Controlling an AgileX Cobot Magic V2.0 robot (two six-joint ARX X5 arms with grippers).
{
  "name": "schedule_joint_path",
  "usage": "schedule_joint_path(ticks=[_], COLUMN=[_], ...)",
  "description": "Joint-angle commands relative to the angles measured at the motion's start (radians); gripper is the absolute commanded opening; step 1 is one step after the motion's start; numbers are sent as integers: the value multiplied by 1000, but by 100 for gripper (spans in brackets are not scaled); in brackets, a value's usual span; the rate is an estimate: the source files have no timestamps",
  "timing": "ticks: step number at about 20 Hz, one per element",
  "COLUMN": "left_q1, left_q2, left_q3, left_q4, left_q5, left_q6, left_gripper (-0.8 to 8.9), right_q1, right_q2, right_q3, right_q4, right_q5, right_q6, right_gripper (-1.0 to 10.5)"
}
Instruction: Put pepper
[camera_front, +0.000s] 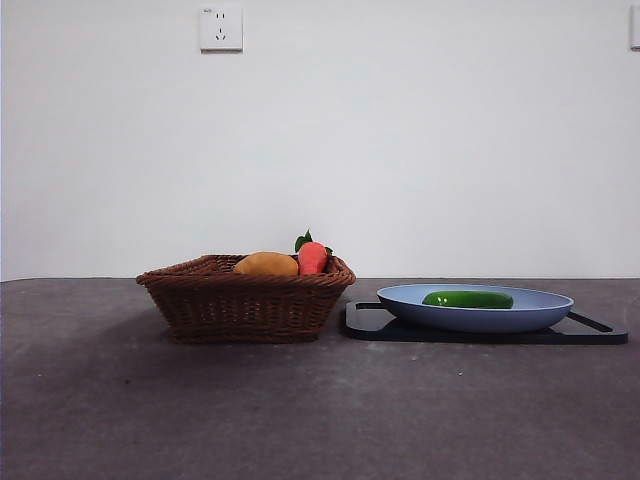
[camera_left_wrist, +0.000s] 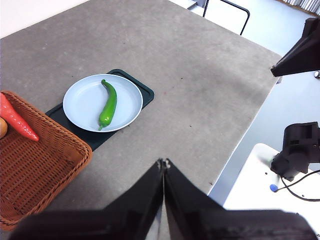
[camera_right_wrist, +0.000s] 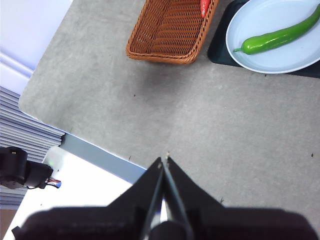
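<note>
From my remote station: the pepper (camera_front: 467, 299) lies on its side inside the pale blue plate (camera_front: 545, 315), which sits on a dark tray (camera_front: 365, 322) just beside the wicker basket (camera_front: 245, 300). Both of my arms wait high above the table, well away from the plate; the left gripper (camera_left_wrist: 163, 164) and right gripper (camera_right_wrist: 164, 159) each have their jaws pressed together with nothing between them. My worry from here is the pepper's glossy, curved skin: a pinch off its middle could let it roll or squirt across the plate, and jaws coming down too deep could strike the plate and shove it on the tray. The basket, on the plate's far side from open tabletop, already holds an orange-yellow fruit (camera_front: 266, 264) and a red-orange fruit (camera_front: 313, 258) with green leaves, and its raised rim stands between plate and basket floor, so I judge a low carry would catch it.
</note>
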Motion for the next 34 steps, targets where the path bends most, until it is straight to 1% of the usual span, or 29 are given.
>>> schedule_joint_path(ticks=[1, 6, 8, 9, 10, 11, 12, 15, 17, 19, 22, 24, 27, 30, 34], left_q1=[-11, -11, 2, 27, 65, 114, 171, 366, 498, 621, 769, 840, 900, 924, 944], left_q2=[8, 8, 6, 2, -3, -20, -39, -131, -222, -335, -512, -609, -729, -820, -910], left_q3=[19, 19, 19, 18, 18, 16, 15, -7, -75, -193, -415, -570, -787, -983, -1196], left_q4=[13, 10, 24, 56, 105, 156, 204, 333, 431, 551, 731, 829, 891, 904, 904], left_q5=[-2, -3, -13, -40, -61, -61, -51, -45, -42, -44, -75, -108, -105, -103, -101], left_q6=[10, 12, 89, 123, 171, 222, 251, 256, 256, 259, 300, 299, 259, 182, 82], left_gripper=[8, 8, 8, 8, 8, 8, 8, 8, 8, 8, 8, 8, 8, 8, 8], right_q1=[3, 3, 3, 3, 3, 3, 3, 3, 3, 3, 3, 3, 3, 3, 3], right_q2=[4, 4, 4, 4, 4, 4, 4, 4, 4, 4, 4, 4, 4, 4, 4], right_q3=[18, 18, 18, 18, 18, 18, 18, 18, 18, 18, 18, 18, 18, 18, 18], right_q4=[-15, -15, -15, -15, -15, -15, -15, -15, -15, -15, -15, -15, -15, -15, -15], right_q5=[0, 0, 0, 0, 0, 0, 0, 1, 0, 0, 0, 0, 0, 0, 0], right_q6=[9, 9, 9, 9, 9, 9, 9, 9, 8, 8, 8, 9, 9, 9, 9], right_gripper=[11, 11, 11, 11, 11, 11, 11, 11, 11, 11, 11, 11, 11, 11, 11])
